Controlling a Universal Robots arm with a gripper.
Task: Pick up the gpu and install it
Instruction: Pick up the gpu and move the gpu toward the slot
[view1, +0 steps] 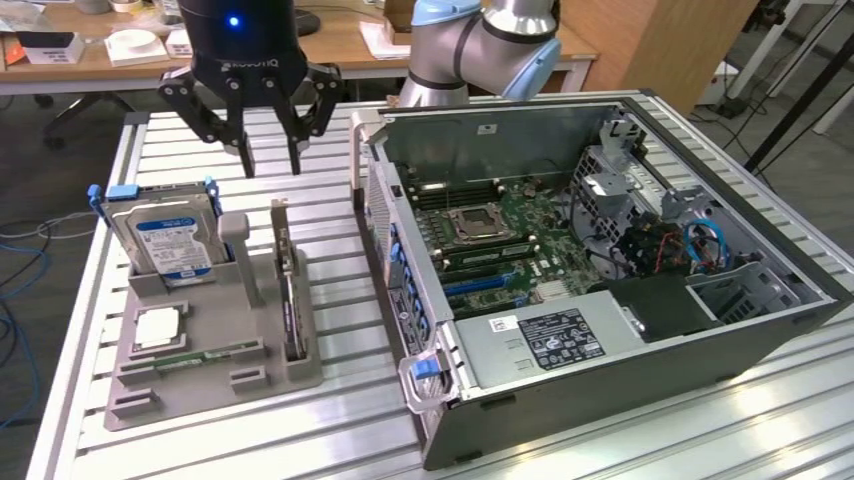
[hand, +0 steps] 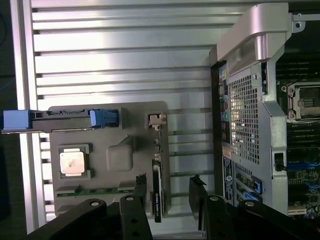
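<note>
**rigwatcher:** Gripper (view1: 274, 165) status? Looks to me like it's got nothing in it.

**benchmonkey:** Yep, fingers spread apart with nothing between them. It hangs in the air over the gpu end of the gray tray (view1: 267, 378), not touching anything. In the wrist view the gpu (hand: 157, 192) lines up between the two fingers, closer to one of them.

**rigwatcher:** So where's the gpu exactly?

**benchmonkey:** It's standing on edge in its slot in the tray. The hard drive (view1: 167, 240) with blue rails stands upright near it, on the exterior view's left. A cpu (view1: 158, 328) and a green memory stick (view1: 207, 356) lie flat in the same tray. The open computer case (view1: 641, 390) sits on the counter (view1: 334, 420) at the exterior view's right, with the motherboard exposed.
</note>
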